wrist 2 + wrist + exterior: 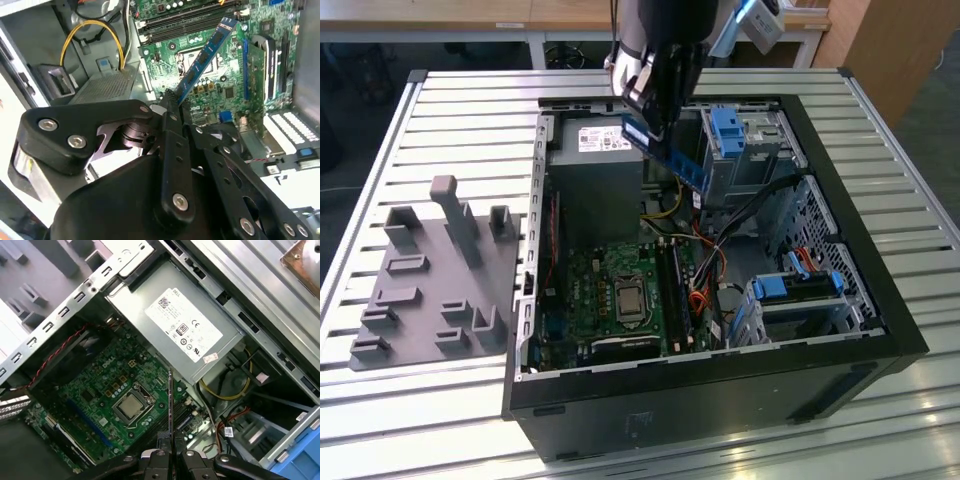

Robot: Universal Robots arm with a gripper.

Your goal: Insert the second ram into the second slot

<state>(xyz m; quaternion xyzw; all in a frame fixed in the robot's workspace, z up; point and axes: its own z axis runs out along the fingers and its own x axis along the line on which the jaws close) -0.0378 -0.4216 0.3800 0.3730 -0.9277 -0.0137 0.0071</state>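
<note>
I am clamping my black two-finger gripper (pixel 653 118) on one end of the second ram (pixel 672 160), a long, thin dark blue-green circuit stick, holding it slanted in the air, with the long black memory slots (pixel 674 285) of the green motherboard (pixel 605 290) lying well below my fingertips. Gripped at this slant, it could, I judge, meet the slot crooked or enter the wrong one, and pressing then could jam it. The second wrist view is showing the second ram (pixel 202 57) broadside with its chips, while the first wrist view is showing it edge-on.
</note>
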